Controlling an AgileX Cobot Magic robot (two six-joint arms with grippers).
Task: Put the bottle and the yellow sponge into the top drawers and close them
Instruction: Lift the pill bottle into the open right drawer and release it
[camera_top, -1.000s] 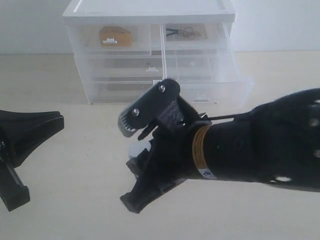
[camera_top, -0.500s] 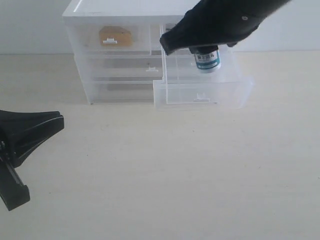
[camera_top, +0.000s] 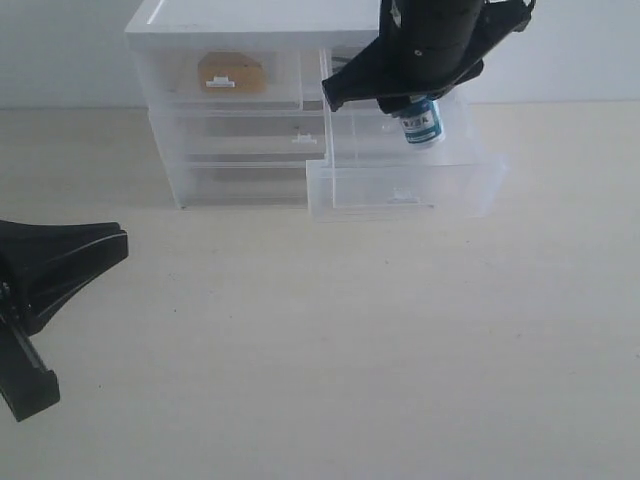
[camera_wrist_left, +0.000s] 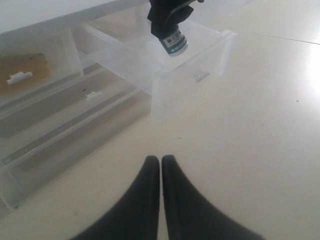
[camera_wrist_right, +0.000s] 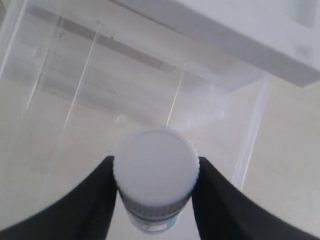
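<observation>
Your right gripper (camera_top: 412, 98) was down at mid-frame a second ago, around the bottle (camera_top: 423, 125) on the table. It has since swung to the upper right of the frame and now grips the bottle by its cap. The bottle hangs upright over the pulled-out top right drawer (camera_top: 400, 190). Compared with half a second ago, the bottle sits slightly lower and further right, so the carry looks finished and the release is due. It is not yet resting on the drawer floor as far as you can tell. The yellow sponge (camera_top: 232, 72) already lies in the shut top left drawer, upper left. Your left gripper (camera_wrist_left: 161, 170) is clenched and empty at lower left.
</observation>
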